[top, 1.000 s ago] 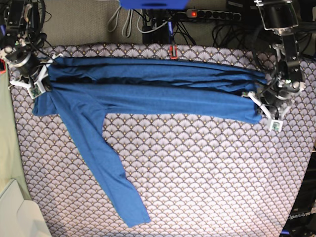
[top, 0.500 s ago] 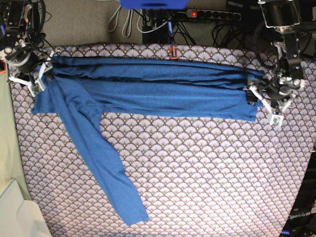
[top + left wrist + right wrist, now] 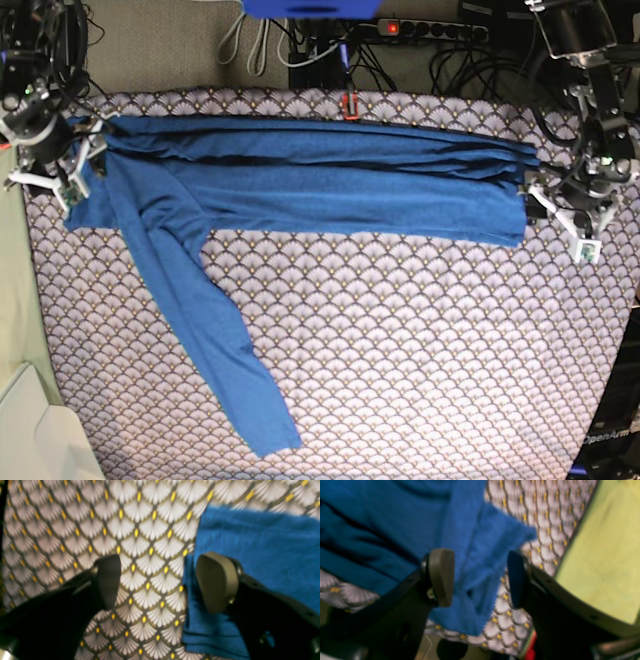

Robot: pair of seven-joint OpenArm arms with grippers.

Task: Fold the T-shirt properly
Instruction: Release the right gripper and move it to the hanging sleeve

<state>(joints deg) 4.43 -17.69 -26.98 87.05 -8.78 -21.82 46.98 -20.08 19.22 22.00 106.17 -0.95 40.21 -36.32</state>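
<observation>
The shirt point(image 3: 310, 185) is being flanked along its long axis by both tools, left point(image 3: 160, 580) and right point(image 3: 480, 577), spread open, nothing gripped.

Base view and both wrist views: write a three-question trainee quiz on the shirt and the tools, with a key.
1. True or false: the shirt lies as a long band across the patterned cloth.
2. Which hangs loose toward the near edge: A) the sleeve B) a collar C) a pocket?
3. Fill in: the left tool and right tool are both ____.

Key: 1 true; 2 A; 3 open.
</observation>
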